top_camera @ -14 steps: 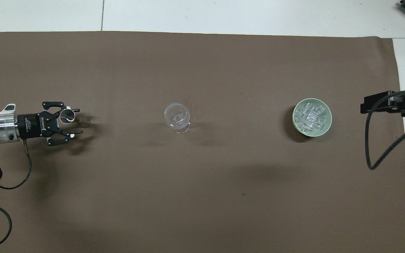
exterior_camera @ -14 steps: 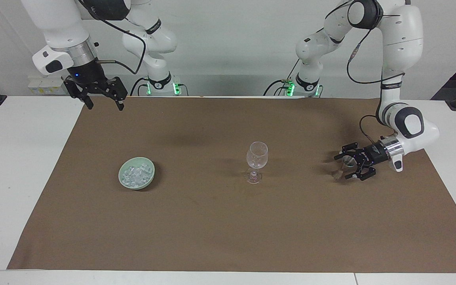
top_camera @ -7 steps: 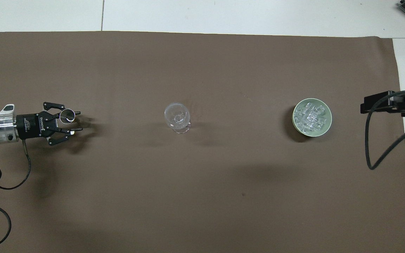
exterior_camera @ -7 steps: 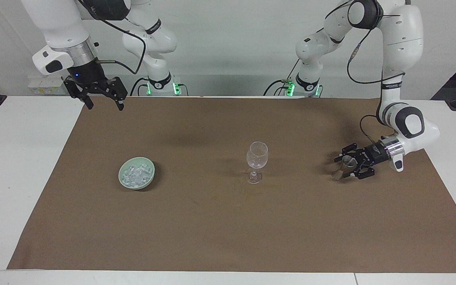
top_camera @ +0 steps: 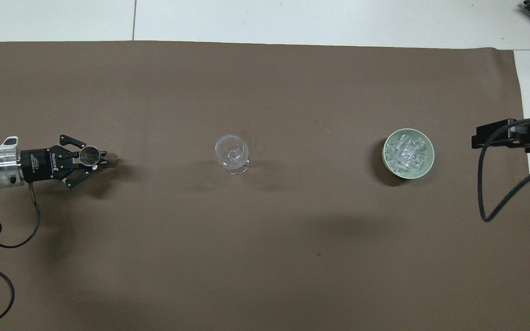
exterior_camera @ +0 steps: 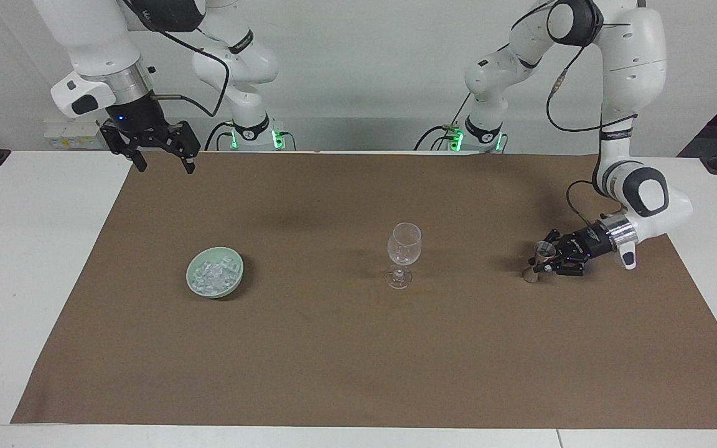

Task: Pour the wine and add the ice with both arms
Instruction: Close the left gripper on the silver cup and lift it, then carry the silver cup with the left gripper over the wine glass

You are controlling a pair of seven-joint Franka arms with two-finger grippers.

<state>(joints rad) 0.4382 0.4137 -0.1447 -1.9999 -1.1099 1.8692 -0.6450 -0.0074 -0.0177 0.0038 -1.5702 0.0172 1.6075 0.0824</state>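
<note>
Landmark: wine glass [exterior_camera: 404,252], upright and empty-looking on the brown mat [exterior_camera: 358,348], mid-tabletop.
Change: a second ago the left gripper [exterior_camera: 548,260] stood spread around the small metal measuring cup [exterior_camera: 540,259]; its fingers have since drawn in and now clasp the cup at its narrow waist.
Cup: upright, foot apparently still on the mat, well apart from the wine glass toward the left arm's end.
Meaning: grasp looks made; judged next step is lift, carry to the wine glass, tip to pour. No wine visible in the glass yet.
Ice: ice [exterior_camera: 213,274] piled in the green bowl [exterior_camera: 234,281], well apart from the wine glass toward the right arm's end; untouched.
Right gripper: right gripper [exterior_camera: 160,152] waits, raised over the mat's edge, fingers spread, nothing in them; unchanged.
Risk: narrow waist, slim grip; cup could twist on lift.
</note>
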